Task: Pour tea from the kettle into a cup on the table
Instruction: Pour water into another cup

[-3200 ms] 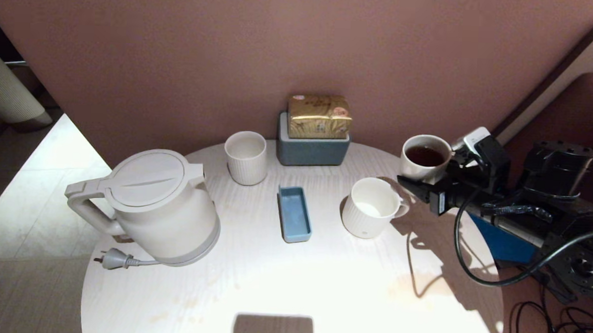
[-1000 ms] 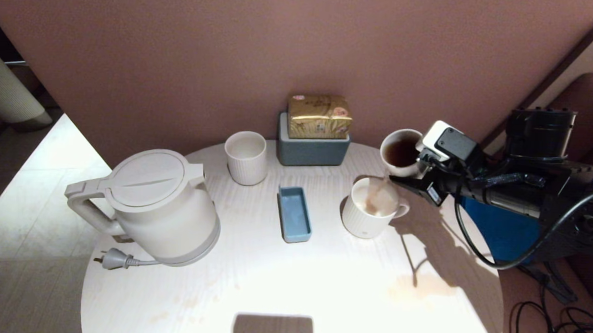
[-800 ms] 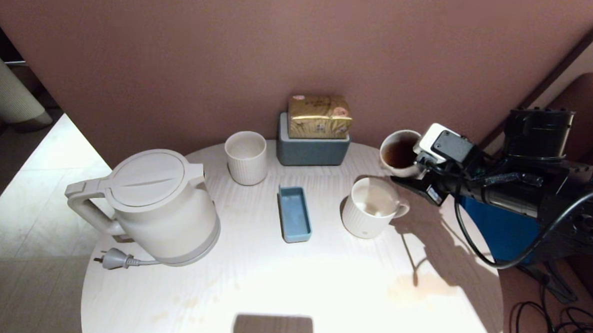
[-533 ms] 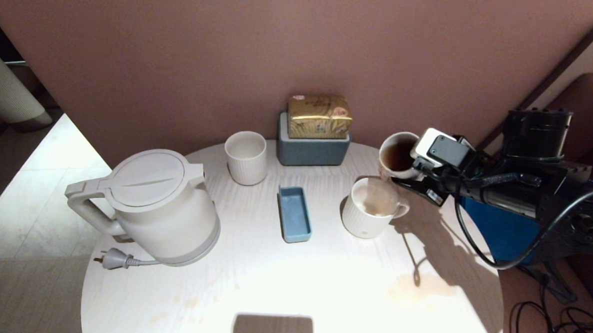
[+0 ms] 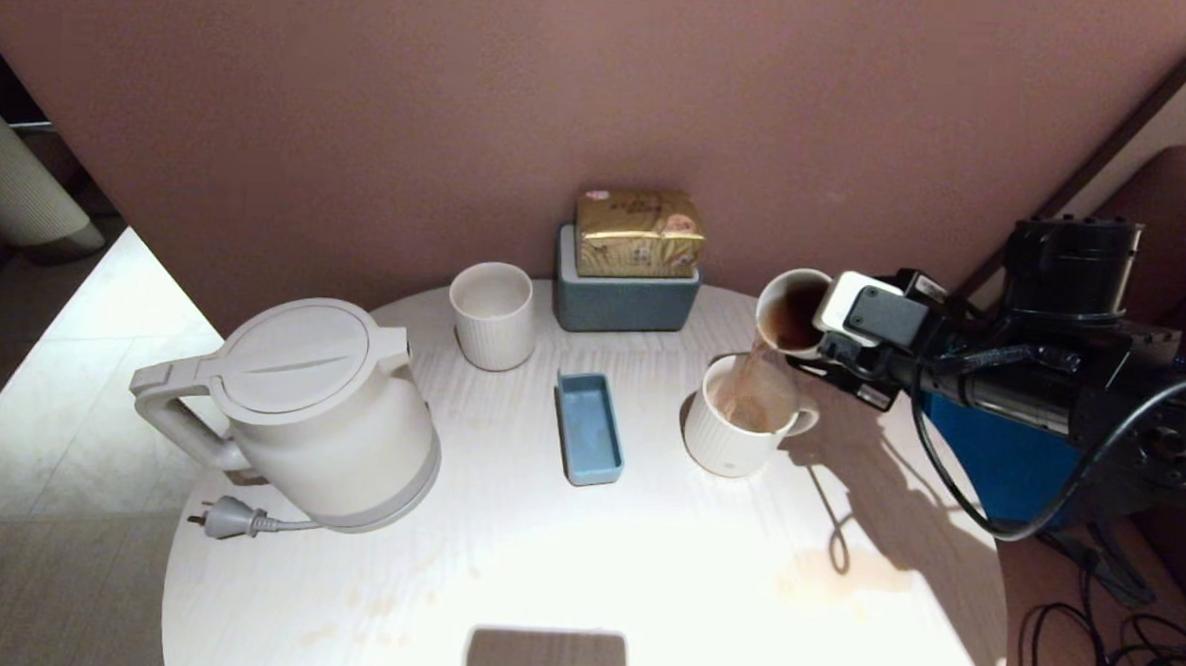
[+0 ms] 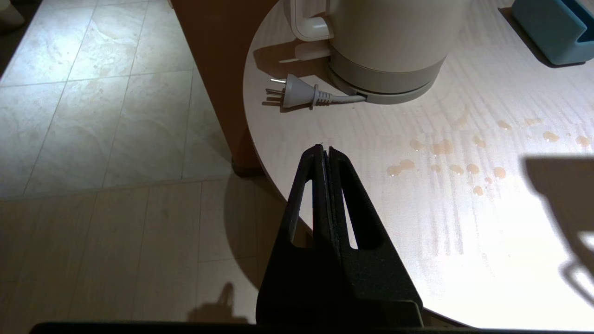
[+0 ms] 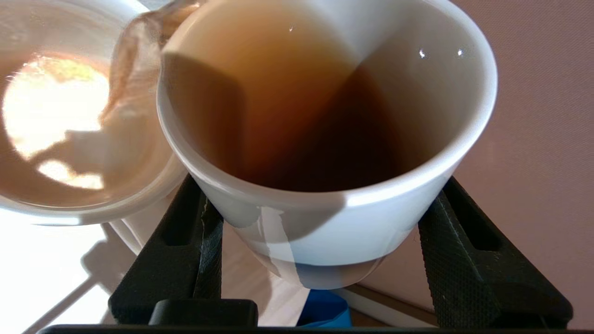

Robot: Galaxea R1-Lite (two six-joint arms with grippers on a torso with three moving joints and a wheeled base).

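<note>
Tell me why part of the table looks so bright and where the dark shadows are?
In the head view, strong light glares off the near middle of the table, and the right claw and its arm cast a dark shadow beside the mug. In the right wrist view, the pouring tea looks blurry.

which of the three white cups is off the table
The smooth cup, tilted in the right tool and spilling tea into the mug. The mug and the ribbed cup stand on the table.

No legible text, brand, number or sign in any view. Gold packet (image 5: 639, 233) on the grey-blue box (image 5: 624, 299) carries printed decoration, unreadable.
</note>
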